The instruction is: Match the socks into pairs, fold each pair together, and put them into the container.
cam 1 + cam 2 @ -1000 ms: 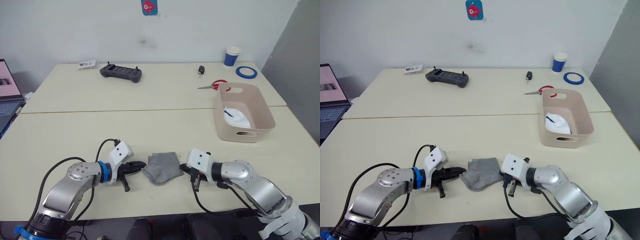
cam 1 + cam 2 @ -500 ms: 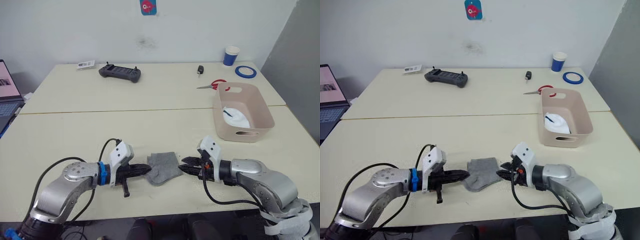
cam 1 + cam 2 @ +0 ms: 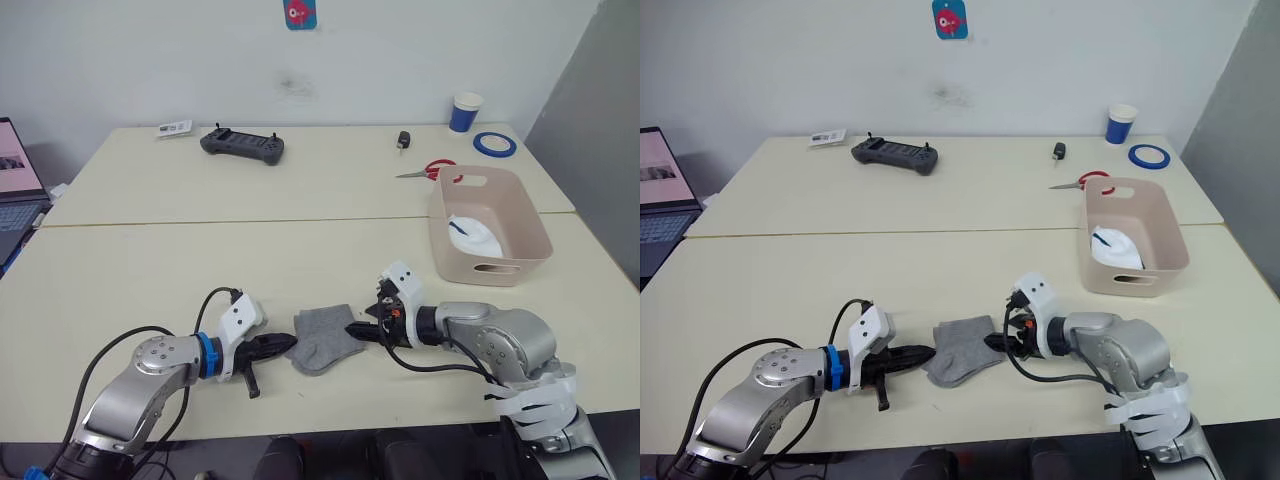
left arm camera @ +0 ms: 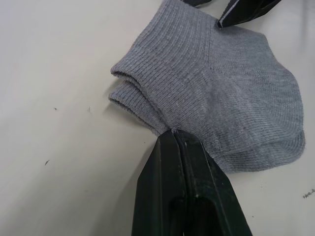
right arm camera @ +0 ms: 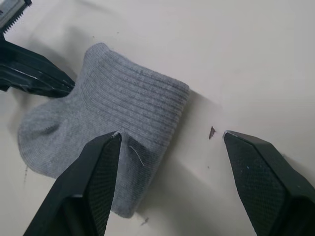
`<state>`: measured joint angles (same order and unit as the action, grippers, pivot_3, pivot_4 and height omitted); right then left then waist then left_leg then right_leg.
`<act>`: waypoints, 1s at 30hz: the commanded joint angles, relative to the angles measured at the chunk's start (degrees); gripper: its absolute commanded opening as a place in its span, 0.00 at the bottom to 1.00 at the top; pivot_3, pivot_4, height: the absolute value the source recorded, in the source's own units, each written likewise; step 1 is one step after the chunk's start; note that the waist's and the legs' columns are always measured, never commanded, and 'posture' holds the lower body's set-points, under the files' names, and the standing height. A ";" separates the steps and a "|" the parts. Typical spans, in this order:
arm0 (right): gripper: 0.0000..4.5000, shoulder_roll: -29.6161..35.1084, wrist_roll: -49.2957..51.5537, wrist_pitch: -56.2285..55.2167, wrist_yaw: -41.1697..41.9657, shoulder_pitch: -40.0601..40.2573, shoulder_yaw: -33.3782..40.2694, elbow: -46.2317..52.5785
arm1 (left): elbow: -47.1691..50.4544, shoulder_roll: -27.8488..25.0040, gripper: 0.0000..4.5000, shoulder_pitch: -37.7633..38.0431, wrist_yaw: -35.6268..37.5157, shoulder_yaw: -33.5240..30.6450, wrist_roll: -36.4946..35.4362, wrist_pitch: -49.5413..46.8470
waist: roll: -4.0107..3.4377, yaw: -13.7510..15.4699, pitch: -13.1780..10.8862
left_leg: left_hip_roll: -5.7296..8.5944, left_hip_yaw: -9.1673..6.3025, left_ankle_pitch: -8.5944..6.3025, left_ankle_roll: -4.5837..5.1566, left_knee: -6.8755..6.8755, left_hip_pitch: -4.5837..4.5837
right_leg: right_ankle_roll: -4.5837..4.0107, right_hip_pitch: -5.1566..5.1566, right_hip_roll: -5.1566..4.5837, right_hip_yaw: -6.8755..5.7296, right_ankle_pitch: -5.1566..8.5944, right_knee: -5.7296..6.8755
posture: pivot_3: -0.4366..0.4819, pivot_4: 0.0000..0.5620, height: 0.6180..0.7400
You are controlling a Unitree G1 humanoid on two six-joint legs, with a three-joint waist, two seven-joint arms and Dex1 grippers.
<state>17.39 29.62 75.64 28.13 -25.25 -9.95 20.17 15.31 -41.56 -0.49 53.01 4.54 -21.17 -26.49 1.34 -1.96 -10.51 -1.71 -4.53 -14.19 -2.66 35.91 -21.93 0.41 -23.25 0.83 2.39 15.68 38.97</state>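
Two grey socks (image 3: 325,338) lie stacked on the table near its front edge, their ribbed cuffs (image 4: 147,93) one over the other. My left gripper (image 4: 171,132) is shut, its tips pinching the stack's left edge (image 3: 291,343). At the stack's right side my right gripper (image 5: 171,134) stands open. One of its fingers (image 5: 93,172) is over the cuff end and the other (image 5: 266,172) is over bare table. The pinkish-beige container (image 3: 505,268) sits at the right, with a white sock (image 3: 468,232) inside.
On the far table lie a black controller (image 3: 242,145), a small black key (image 3: 401,140), red-handled scissors (image 3: 430,170), a blue tape ring (image 3: 493,144), a blue-and-white cup (image 3: 464,112) and a card (image 3: 173,128). A laptop (image 3: 15,190) stands at the left edge.
My right gripper has opened and let go of the socks' right edge, with its wrist turned. The left gripper stays shut at the left edge.
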 commanded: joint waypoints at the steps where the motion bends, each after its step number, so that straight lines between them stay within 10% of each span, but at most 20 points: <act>1: 0.79 -3.80 2.76 3.83 -0.80 -0.77 -0.26 0.43 | 0.11 -0.64 0.00 1.88 0.01 1.31 1.41 -0.70 | -0.01 -0.08 0.01 | -0.01 0.00 0.00 0.01 -0.01 0.00 | 0.00 0.00 0.01 0.01 0.00 0.00 | 0.48 0.27 1.00; 15: 0.79 -15.39 4.28 7.18 -3.72 -2.82 5.34 -7.21 | 1.00 -1.50 0.00 2.97 -0.42 0.69 1.46 -0.75 | -0.05 -0.92 0.04 | -0.03 0.00 -0.01 0.01 -0.06 0.04 | 0.00 0.00 0.02 -0.01 0.00 0.02 | 0.48 0.27 1.00; 26: 0.05 -17.22 5.29 6.27 -3.88 -3.54 8.46 -8.64 | 1.50 -1.44 0.00 3.38 -1.42 -2.44 -0.22 -1.34 | -0.06 -1.32 0.03 | -0.04 -0.02 -0.01 0.02 -0.11 0.02 | -0.01 -0.03 0.02 0.02 0.00 0.01 | 0.48 0.27 1.00; 30: 0.04 -15.38 6.27 6.05 -3.59 -2.23 9.77 -4.15 | 2.60 -1.20 0.00 1.52 -1.58 -6.25 -3.42 -2.85 | -0.08 -1.34 0.00 | -0.03 -0.02 -0.01 0.02 -0.10 0.00 | -0.01 -0.03 0.03 -0.01 0.00 0.02 | 0.48 0.27 1.00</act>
<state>1.48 34.12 82.41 23.96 -27.62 -1.41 12.04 16.67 -42.46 1.85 51.68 0.79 -22.96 -28.72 1.26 -3.29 -10.51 -1.75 -4.55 -14.20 -2.64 35.81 -21.97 0.41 -23.31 0.85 2.38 15.68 38.98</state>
